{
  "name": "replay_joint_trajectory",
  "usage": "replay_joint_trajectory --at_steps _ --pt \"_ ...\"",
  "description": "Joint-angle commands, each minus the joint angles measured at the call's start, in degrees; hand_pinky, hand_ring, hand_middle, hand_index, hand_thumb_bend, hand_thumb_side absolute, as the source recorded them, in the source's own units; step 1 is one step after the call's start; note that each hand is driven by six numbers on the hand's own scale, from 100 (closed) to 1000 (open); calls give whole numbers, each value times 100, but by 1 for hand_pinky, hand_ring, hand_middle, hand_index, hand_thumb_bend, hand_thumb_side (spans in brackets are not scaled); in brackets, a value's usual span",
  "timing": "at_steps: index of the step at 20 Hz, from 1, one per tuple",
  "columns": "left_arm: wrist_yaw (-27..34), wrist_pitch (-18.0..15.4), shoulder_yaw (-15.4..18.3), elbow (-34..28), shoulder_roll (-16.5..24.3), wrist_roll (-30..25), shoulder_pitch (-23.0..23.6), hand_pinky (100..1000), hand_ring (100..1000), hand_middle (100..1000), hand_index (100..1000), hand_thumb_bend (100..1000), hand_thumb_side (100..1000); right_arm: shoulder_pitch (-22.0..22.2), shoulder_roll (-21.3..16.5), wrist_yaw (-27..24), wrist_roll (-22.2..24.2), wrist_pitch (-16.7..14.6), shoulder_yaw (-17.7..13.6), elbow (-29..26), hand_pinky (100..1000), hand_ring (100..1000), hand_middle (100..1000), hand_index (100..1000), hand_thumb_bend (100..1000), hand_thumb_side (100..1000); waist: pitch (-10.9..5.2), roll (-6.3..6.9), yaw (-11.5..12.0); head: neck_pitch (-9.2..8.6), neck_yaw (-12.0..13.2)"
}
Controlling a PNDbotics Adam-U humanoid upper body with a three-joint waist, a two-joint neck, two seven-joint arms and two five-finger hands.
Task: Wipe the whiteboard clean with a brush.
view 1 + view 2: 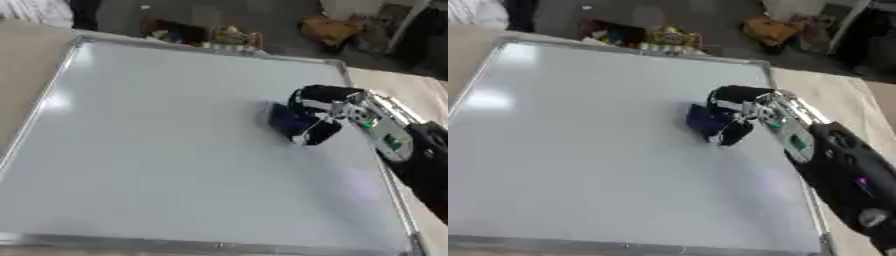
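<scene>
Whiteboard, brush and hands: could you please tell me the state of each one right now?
whiteboard: lying flat, its surface shows no marks.
brush: dark blue, pressed on the board right of centre, held.
right hand: fingers curled round the brush.
left hand: not in view.

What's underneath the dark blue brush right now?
The brush, held by the right hand, rests on the whiteboard. Around it the board looks clean; whatever lies directly beneath is covered.

Bare whiteboard (157, 150) all around hand (319, 112)
</scene>
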Motion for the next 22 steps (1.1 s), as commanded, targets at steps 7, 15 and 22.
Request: replay_joint_trajectory --at_steps 7,15,22 --pt "-12 -36 15 -106 78 -22 -65 526 383 466 476 190 895 -66 -119 158 -255 84 -230 382 557 613 234 166 100 219 -52 78 -6 11 22" --pt "-18 -49 15 -99 82 -35 -68 526 382 465 476 189 894 -75 -140 232 -369 103 -343 523 565 624 246 177 100 205 -41 96 -14 -20 26" --pt "-18 -54 16 -95 80 -37 -64 527 382 465 476 189 895 -104 -135 291 -518 189 -503 769 568 624 245 182 100 199 -42 108 -12 -78 39"
